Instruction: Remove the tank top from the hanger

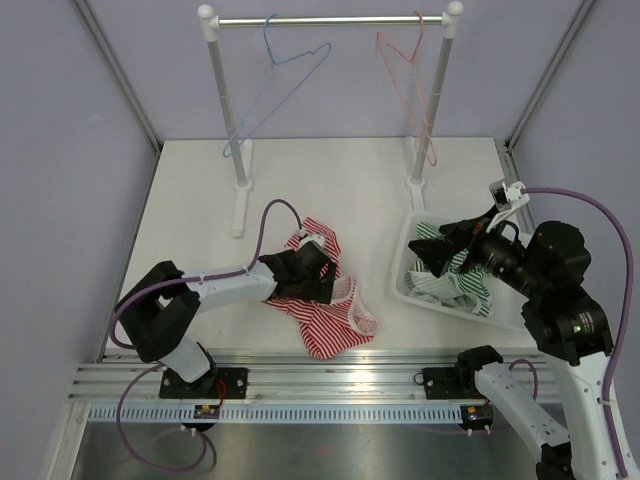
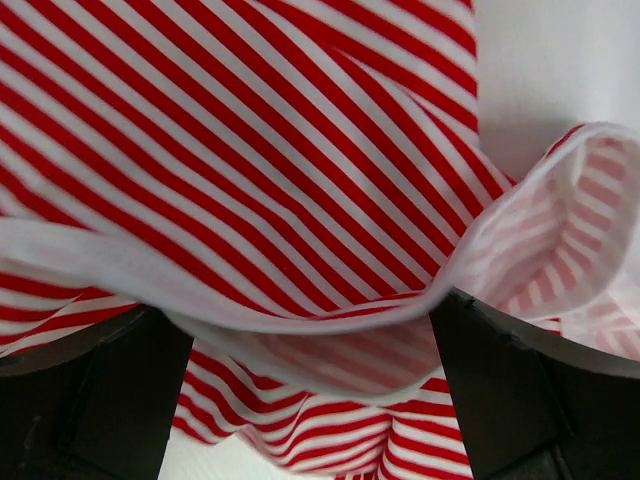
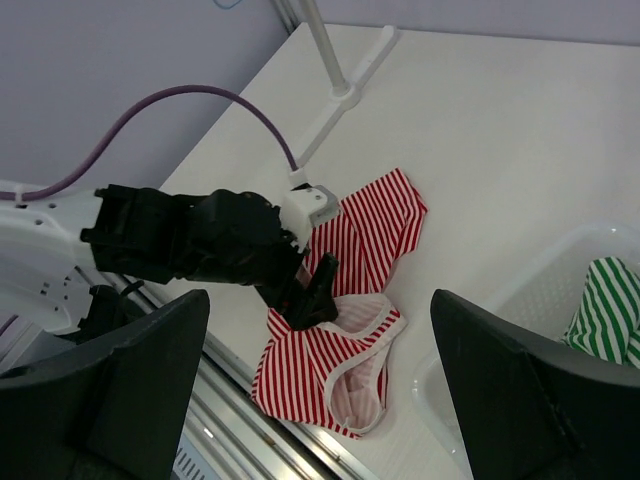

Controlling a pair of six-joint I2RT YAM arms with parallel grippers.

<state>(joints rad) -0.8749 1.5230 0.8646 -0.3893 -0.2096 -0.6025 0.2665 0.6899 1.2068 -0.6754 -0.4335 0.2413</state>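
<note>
The red-and-white striped tank top lies crumpled on the table near the front edge, on neither hanger. A bare blue wire hanger and a bare pink one hang on the rail at the back. My left gripper rests low on the top's upper left part, open. In the left wrist view a fold of the striped cloth runs between its fingers. My right gripper hovers open over the basket with nothing in it. Its wrist view looks down on the tank top.
A white basket holding green-striped clothes stands at the right, under my right gripper. The clothes rack's two posts stand on feet at the back of the table. A metal rail runs along the front edge.
</note>
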